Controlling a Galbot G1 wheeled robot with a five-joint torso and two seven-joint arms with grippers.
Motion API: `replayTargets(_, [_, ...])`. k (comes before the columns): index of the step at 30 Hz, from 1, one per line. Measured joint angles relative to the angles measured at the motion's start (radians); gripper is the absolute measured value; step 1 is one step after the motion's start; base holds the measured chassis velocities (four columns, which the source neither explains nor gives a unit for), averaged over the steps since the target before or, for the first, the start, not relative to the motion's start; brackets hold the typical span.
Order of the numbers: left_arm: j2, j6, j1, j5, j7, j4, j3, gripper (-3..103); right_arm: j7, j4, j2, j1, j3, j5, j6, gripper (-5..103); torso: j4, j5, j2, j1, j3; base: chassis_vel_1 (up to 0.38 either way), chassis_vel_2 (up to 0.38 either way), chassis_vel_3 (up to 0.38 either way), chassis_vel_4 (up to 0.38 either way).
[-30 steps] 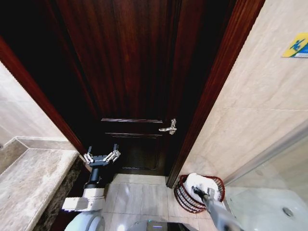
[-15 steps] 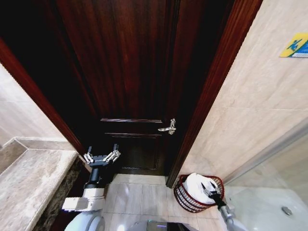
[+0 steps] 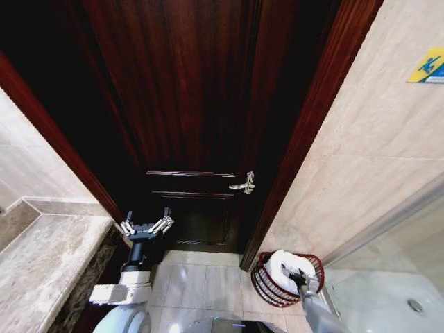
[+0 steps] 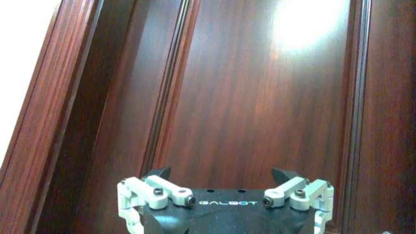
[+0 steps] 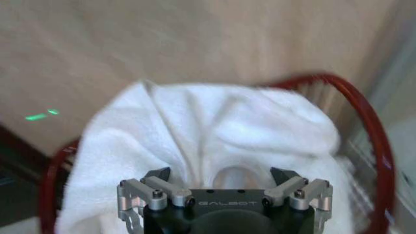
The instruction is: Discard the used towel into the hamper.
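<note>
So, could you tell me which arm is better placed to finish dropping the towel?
The right: its gripper is open over the white towel in the hamper. The left gripper is parked, open, facing the door.

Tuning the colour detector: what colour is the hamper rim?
Dark reddish-brown; the hamper rim shows best in the right wrist view, ringing the white towel.

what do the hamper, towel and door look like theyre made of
Hamper: probably woven wicker or coated wire, dark reddish-brown and slightly glossy; its open lattice sides and smooth red rim leave it open. Towel: white terry cloth, judging by its fuzzy nap and soft folds. Door: dark stained wood, varnished; vertical grain and a bright reflection show.
</note>
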Motion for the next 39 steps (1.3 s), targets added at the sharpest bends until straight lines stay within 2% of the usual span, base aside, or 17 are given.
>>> replayTargets(1, [0.000,0.000,0.000,0.000,0.000,0.000,0.000,100,0.002,-0.013,-0.003,0.011,0.003,0.008,-0.033,100,-0.0001,0.0009,0.000,0.000,0.000,0.000,0.000,0.000,0.000])
replayTargets(3, [0.000,0.000,0.000,0.000,0.000,0.000,0.000,100,0.002,-0.021,-0.005,0.019,0.004,0.009,-0.047,100,-0.0001,0.0011,0.000,0.000,0.000,0.000,0.000,0.000,0.000])
replayTargets(6, [0.000,0.000,0.000,0.000,0.000,0.000,0.000,100,-0.009,-0.040,-0.008,0.049,0.005,0.003,-0.108,100,0.0000,0.0010,0.000,0.000,0.000,0.000,0.000,0.000,0.000])
replayTargets(12, [0.000,0.000,0.000,0.000,0.000,0.000,0.000,100,-0.024,-0.066,-0.009,0.100,0.003,-0.041,-0.155,100,0.0000,0.0008,0.000,0.000,0.000,0.000,0.000,0.000,0.000])
replayTargets(18, [0.000,0.000,0.000,0.000,0.000,0.000,0.000,100,-0.007,-0.081,0.003,0.133,0.001,-0.096,-0.182,100,0.0003,0.0009,-0.009,-0.004,-0.004,0.000,0.000,0.000,0.000])
replayTargets(39, [0.000,0.000,0.000,0.000,0.000,0.000,0.000,100,-0.010,-0.088,-0.030,0.120,-0.012,-0.133,-0.201,100,0.0000,0.0007,-0.154,-0.070,-0.083,0.000,0.000,0.000,0.000])
